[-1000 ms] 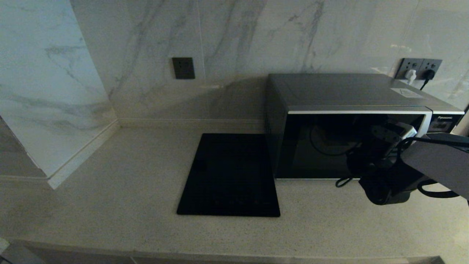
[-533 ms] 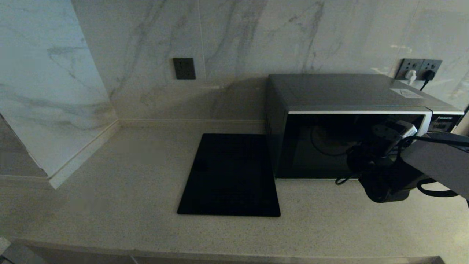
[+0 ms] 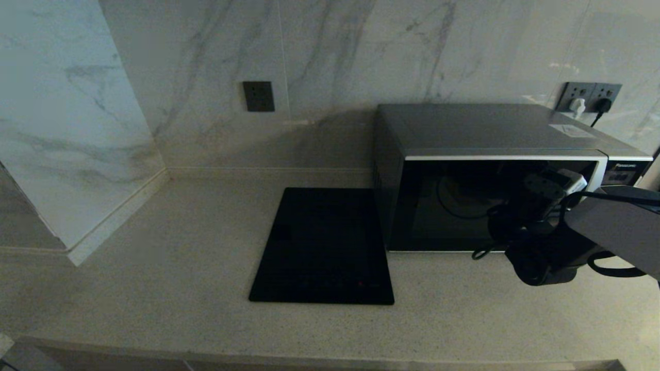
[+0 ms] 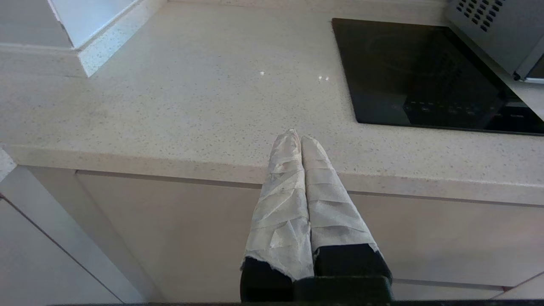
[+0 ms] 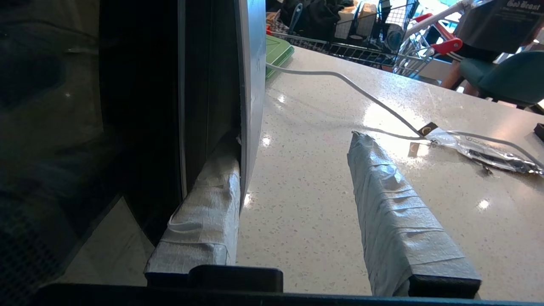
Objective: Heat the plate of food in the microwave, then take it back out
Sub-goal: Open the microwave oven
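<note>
Right pincer (image 5: 293, 170): fingers apart, straddling the microwave (image 3: 464, 170) door's upright edge, frame left; left pincer (image 4: 296, 140) together, farther.

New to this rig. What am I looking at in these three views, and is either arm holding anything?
It is a two-armed robot at a speckled pale stone counter. The head view looks down from the robot's head; the other two come from cameras behind each arm's fingers.

On the counter stand a large dark grey boxy microwave with a black glass door and, beside it, a flat black rectangular slab.

The right end effector is at the right-hand edge of the microwave door: one tape-wrapped finger is tucked behind that edge, the other stands apart over the counter. It is not clamped.

The left end effector is parked at the counter's front edge, fingers together, holding nothing.

No plate of food is visible.
</note>
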Tool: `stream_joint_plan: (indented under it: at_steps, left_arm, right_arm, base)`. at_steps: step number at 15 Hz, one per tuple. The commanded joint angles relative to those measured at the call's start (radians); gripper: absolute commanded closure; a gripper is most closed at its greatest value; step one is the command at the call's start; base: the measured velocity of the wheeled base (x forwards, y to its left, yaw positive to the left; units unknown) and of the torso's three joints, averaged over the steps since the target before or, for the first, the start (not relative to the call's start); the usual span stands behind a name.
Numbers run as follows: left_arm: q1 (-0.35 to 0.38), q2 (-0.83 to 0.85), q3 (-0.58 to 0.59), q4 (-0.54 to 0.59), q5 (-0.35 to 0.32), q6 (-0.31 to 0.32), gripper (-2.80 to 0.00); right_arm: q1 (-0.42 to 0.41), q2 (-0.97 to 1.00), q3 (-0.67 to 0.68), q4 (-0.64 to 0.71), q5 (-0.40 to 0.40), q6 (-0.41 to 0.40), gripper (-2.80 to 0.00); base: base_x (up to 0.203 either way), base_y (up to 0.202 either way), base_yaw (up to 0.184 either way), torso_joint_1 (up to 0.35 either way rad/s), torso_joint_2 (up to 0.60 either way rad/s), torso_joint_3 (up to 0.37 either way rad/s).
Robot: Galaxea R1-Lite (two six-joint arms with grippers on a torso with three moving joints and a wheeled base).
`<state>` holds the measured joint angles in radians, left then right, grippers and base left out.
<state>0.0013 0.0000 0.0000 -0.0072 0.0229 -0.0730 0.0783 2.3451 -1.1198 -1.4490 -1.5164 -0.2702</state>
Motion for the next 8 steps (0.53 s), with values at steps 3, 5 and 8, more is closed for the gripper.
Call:
stream_joint_plan:
  at_steps: [3,5,8]
  left_arm:
    - [0.0,0.0,0.0,0.0,0.0,-0.001,0.0]
    - [0.0,0.002,0.0,0.0,0.0,-0.001,0.0]
    - [0.0,0.0,0.0,0.0,0.0,-0.001,0.0]
  right_arm:
    - [0.003,-0.006,0.006,-0.01,-0.014,-0.001,0.0]
    - [0.005,-0.006,0.006,-0.01,-0.014,-0.003,0.0]
    - [0.009,-0.006,0.006,-0.01,-0.014,-0.003,0.0]
  base:
    - [0.0,0.0,0.0,0.0,0.0,0.0]
    - [0.0,0.0,0.0,0.0,0.0,0.0]
    - [0.0,0.0,0.0,0.0,0.0,0.0]
